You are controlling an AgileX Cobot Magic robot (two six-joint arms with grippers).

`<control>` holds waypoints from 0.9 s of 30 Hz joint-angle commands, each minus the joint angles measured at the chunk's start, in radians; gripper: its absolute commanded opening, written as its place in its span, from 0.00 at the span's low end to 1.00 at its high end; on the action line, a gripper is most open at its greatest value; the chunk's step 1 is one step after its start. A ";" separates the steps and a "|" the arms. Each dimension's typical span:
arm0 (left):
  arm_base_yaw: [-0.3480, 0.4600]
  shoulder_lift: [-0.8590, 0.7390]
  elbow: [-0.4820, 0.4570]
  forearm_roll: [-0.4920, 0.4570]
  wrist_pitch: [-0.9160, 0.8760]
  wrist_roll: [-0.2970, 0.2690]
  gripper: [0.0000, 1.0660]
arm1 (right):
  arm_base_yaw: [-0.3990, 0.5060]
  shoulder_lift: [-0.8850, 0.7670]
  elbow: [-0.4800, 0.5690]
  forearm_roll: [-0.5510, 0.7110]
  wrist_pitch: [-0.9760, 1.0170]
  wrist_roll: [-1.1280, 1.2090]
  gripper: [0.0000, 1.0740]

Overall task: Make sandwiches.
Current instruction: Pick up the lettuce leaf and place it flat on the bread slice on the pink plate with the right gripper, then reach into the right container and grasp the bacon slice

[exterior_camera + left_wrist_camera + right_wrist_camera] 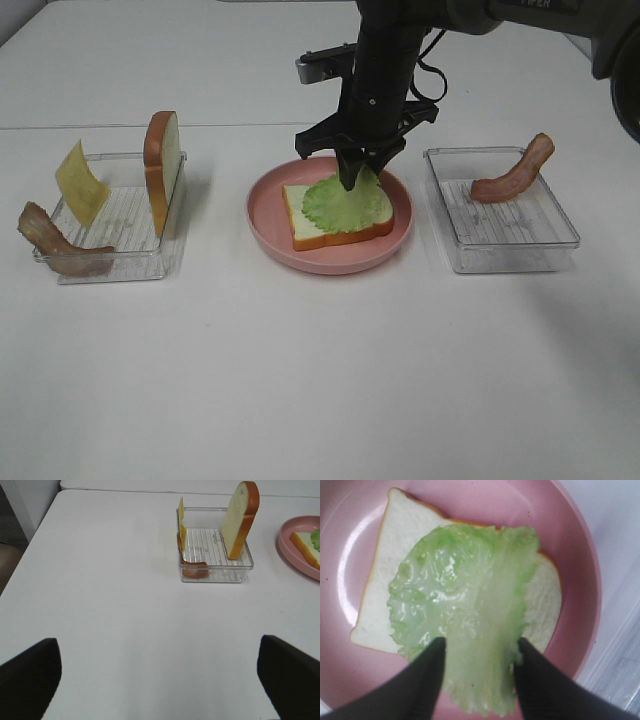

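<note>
Lettuce point(465, 605) lying on bread slice point(330, 235) in pink plate point(270, 230) | right gripper point(481, 645) fingers either side of lettuce edge, pinching or let go: cannot tell | left gripper point(157, 645) fingers spread wide above table point(125, 630) | second bread slice point(162, 165) upright, cheese point(80, 183), bacon point(55, 240) in left tray point(150, 265) | other bacon point(515, 172) across right tray point(500, 255) rim

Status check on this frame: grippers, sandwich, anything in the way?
Left gripper open, empty. Right gripper open, astride lettuce edge. Lettuce lies on bread on plate. No obstruction seen.

Only cut-off white letters — "PER" — show on the right arm point(540, 10).
</note>
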 commanded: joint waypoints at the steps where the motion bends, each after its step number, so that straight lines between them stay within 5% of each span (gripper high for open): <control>1: 0.002 -0.008 0.003 -0.007 -0.005 0.000 0.95 | -0.001 0.001 -0.005 0.000 0.002 -0.040 0.90; 19: 0.002 -0.008 0.003 -0.007 -0.005 0.000 0.95 | -0.004 -0.185 -0.007 -0.125 0.087 -0.089 0.92; 27: 0.002 -0.008 0.003 -0.007 -0.005 0.000 0.95 | -0.127 -0.272 -0.007 -0.137 0.123 -0.073 0.92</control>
